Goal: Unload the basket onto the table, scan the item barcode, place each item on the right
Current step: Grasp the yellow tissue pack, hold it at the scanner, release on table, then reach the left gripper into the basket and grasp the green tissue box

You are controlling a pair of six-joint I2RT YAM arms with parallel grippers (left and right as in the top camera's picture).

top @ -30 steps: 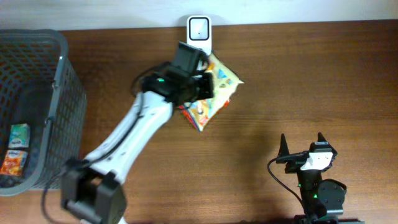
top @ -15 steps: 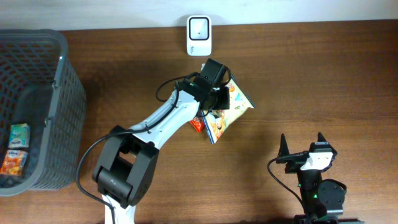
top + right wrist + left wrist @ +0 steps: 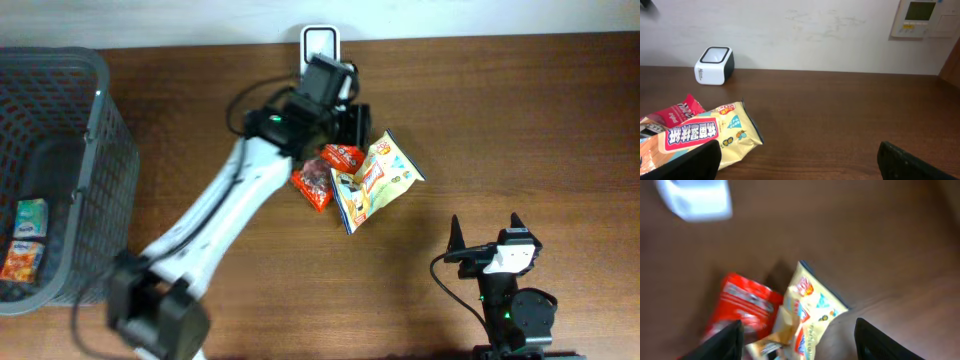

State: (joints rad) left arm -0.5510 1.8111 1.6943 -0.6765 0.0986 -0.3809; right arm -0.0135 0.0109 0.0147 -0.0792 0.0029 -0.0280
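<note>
The yellow bag [image 3: 381,180] lies flat on the table [image 3: 530,120], a little right of its middle and nearer the far edge. A red packet [image 3: 316,185] touches its left side. From the right wrist view, the bag overlaps the packet's near edge. I cannot tell where the bag's barcode is.

The white scanner [image 3: 320,45] stands at the far edge of the table, left of the bag and apart from it.

The left gripper [image 3: 799,327] hangs over the far ends of the 2 packs, between them and the scanner. Its 2 fingers [image 3: 725,340] stand wide apart and grip nothing, and the bag lies on the wood below them. The left wrist view is blurred.

The right gripper [image 3: 485,222] sits at the near right, well apart from the bag. It is spread as wide as it goes and is empty.

A grey basket [image 3: 100,130] stands at the left edge of the table. 2 small packs [image 3: 28,238] lie inside it at the near end.
</note>
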